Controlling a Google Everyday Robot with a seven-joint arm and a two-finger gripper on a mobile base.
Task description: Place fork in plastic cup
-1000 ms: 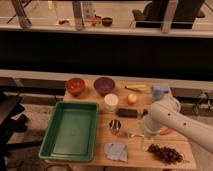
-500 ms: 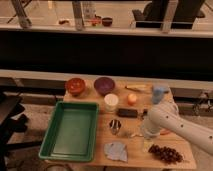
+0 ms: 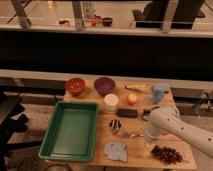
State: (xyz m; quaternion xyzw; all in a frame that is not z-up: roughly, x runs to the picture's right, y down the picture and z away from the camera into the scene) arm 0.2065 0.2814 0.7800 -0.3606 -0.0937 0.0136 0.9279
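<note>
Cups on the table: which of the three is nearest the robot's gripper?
The small shiny metal cup, left of the gripper near the table's front. The cream-white cup and the light blue plastic cup stand farther back.

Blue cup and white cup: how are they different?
The plastic cup is light blue; the white cup is creamy white. The plastic cup stands at the back right of the table; the white cup stands mid-table, in front of the purple bowl. Both stand upright and look about the same size. The claw hangs over the front right, near the fork, away from both cups.
</note>
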